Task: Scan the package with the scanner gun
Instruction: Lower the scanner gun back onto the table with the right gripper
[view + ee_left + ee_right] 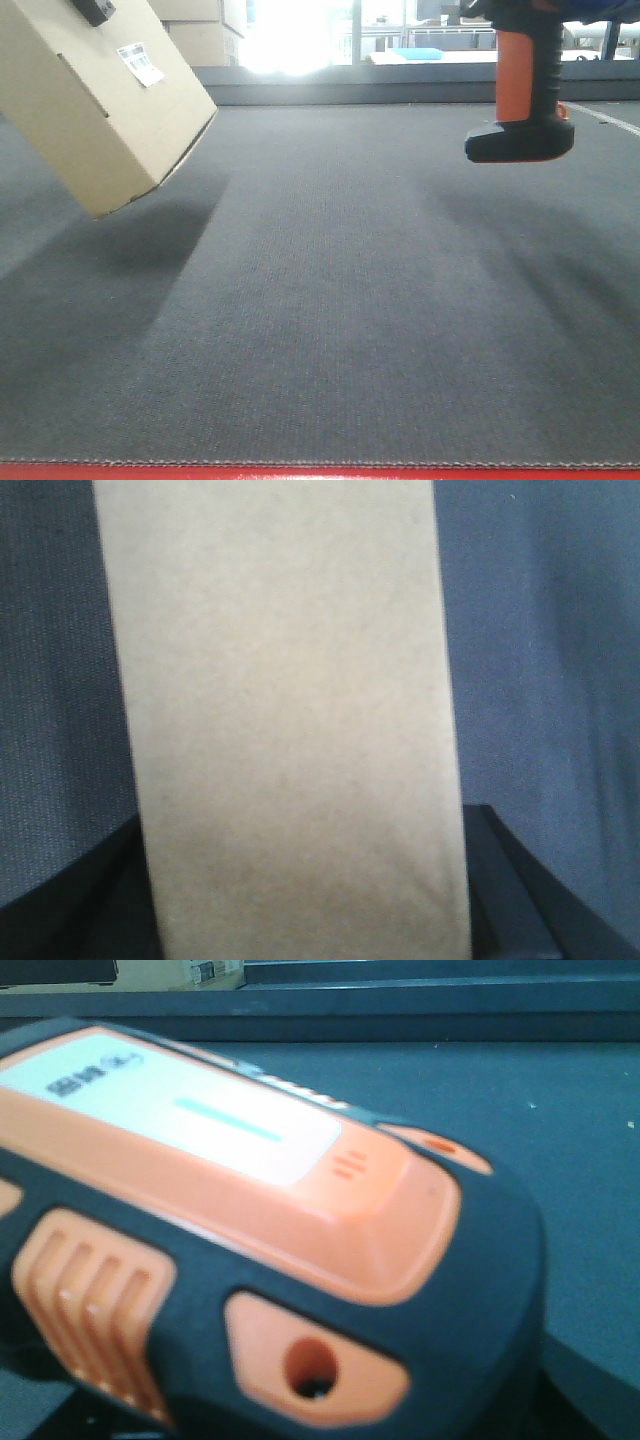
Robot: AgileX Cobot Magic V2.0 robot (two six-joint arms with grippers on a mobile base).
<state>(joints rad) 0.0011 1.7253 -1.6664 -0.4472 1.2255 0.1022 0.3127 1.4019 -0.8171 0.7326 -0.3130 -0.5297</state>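
- Exterior front-facing view: we are finding the package (100, 110) hanging tilted over the surface (330, 300) at left, its label (140, 63) facing up and rightward. The scanner gun (525, 100) is hanging well apart at right.
- The left hand (300, 895) is clenching the package.
- The right hand is not showing plainly; we are judging it to be grasping the scanner gun.
- Step in hand, as we are judging it: bringing the two together. The next move is calling for the scanner head to be aimed at the label.
- Open room is lying between them, and no edges are crowding either one.
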